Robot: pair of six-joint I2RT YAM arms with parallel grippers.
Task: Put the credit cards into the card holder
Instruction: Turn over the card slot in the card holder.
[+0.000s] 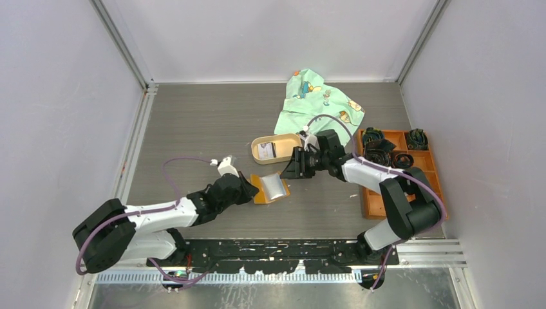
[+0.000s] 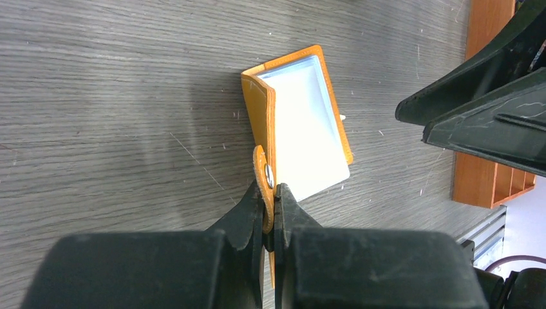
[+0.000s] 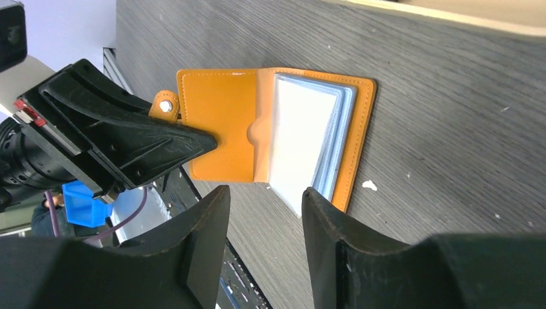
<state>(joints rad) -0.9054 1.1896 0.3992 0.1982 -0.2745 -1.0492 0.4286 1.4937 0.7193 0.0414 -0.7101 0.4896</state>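
The card holder lies open on the table, between your two arms. Your left gripper is squeezed tight on its little snap tab and holds the orange cover up and open. You can see the white pockets inside, stacked like the pages of a small book.

Your right gripper hangs by the far right corner of the holder. Its two fingers are apart and there is nothing between them.

One of the credit cards sits in the oval tan tray, just behind the holder. I cannot tell if any cards are already in the pockets.

It looks like you are at the "hold it open" step, and no card is in your hand yet. Next you likely need to take your right gripper to the pockets of the holder. Then slide a card flat into a pocket. Hold the left grip firm, so the cover does not flop shut.
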